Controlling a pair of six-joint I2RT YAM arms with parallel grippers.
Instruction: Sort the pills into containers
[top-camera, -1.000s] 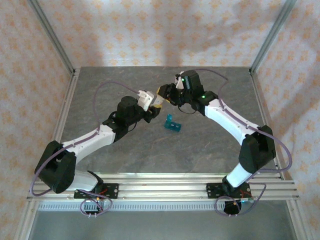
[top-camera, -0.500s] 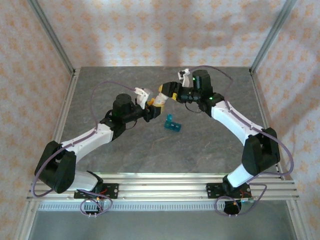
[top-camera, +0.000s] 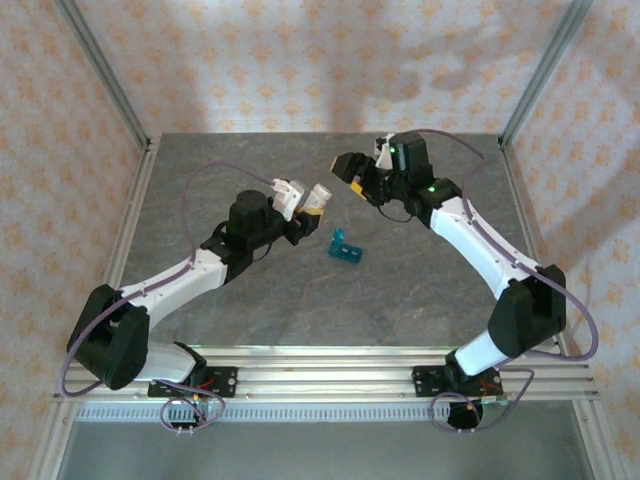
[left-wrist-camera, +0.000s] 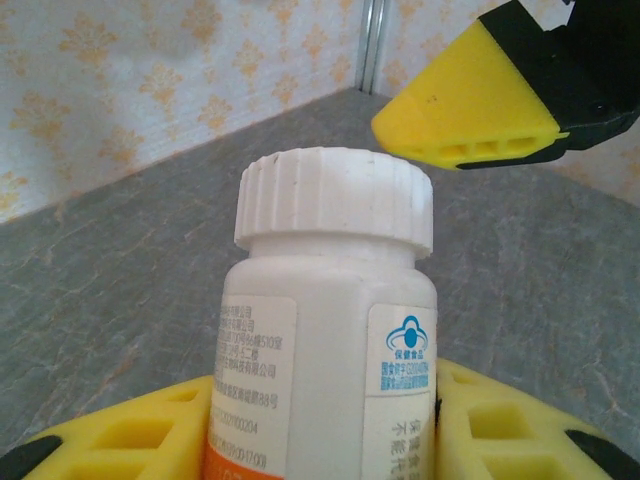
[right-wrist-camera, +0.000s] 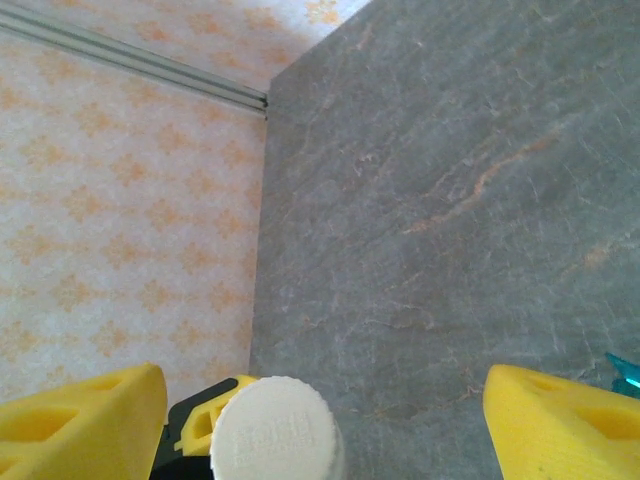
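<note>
In the top view, the two arm bases sit on an aluminium rail across the bottom of the frame. Above the rail lies the grey stone-patterned table.

A little right of the frame's middle, the teal pill box lies on the table, apart from both grippers. One part at its left end seems to stand up, but it is too small to tell whether its compartments are open.

Just up and left of the pill box, the left gripper pinches a white pill bottle, which is off the table with its capped end pointing toward the upper right. In the left wrist view the bottle fills the middle, and the gripper's yellow fingers press its sides at the bottom edge. A ribbed white cap is on the bottle, with printed labels on the body below it.

Farther back, up and right of the bottle, the right gripper has its jaws spread wide and empty, near the cap but not touching it. One of its yellow fingers pokes into the upper right of the left wrist view. In the right wrist view its fingers sit in the two lower corners, with the cap between them at the bottom edge and a teal sliver at the right edge.

Patterned wallpapered walls close the back.
</note>
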